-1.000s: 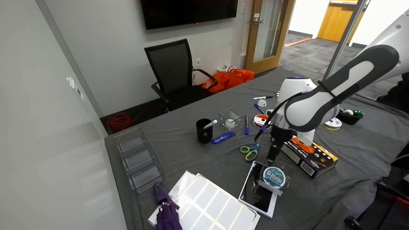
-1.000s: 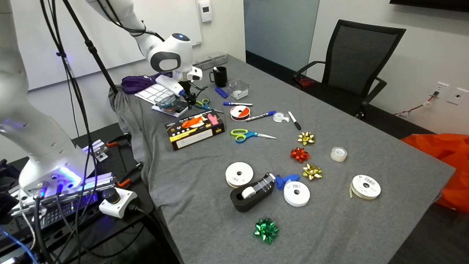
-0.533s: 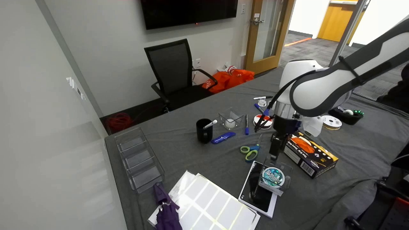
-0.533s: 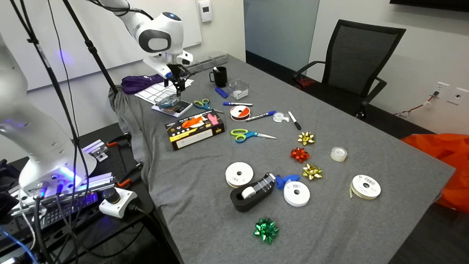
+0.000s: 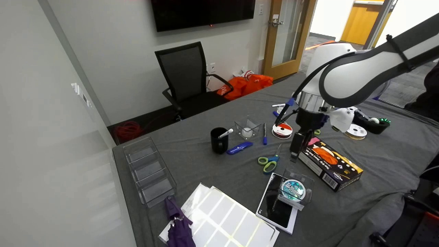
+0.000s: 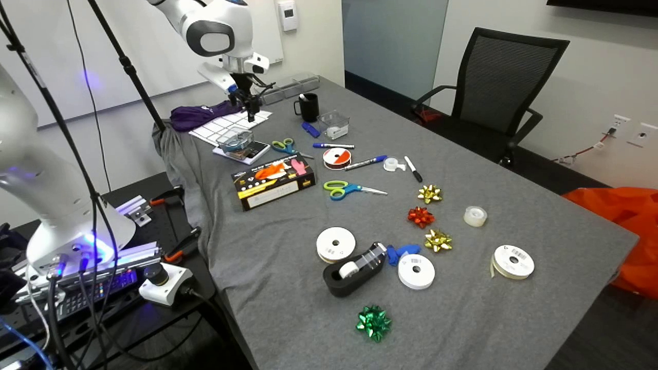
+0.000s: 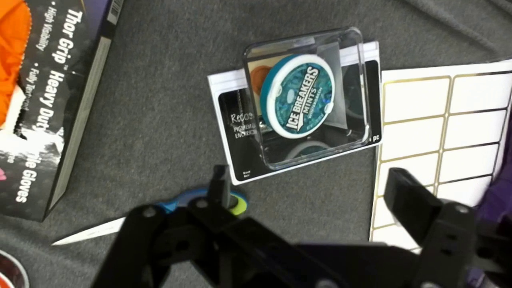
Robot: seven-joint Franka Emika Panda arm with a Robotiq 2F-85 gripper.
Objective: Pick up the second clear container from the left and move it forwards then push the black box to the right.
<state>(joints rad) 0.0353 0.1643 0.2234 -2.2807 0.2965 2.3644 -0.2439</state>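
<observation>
Only the wrist view lets us read "MINTS" on the teal tub (image 7: 300, 96); its clear container (image 7: 320, 153) lies below the spread claw (image 7: 310, 178), off to one side.

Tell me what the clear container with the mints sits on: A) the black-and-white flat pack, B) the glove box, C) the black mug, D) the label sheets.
A: in the wrist view, the black-and-white flat pack shows through the clear container and juts out beside it.

Clear square container (image 7: 353, 108), holding a teal Ice Breakers tub (image 7: 301, 96), rests on a packet (image 7: 242, 152) near the black glove box (image 6: 273, 181).
</observation>
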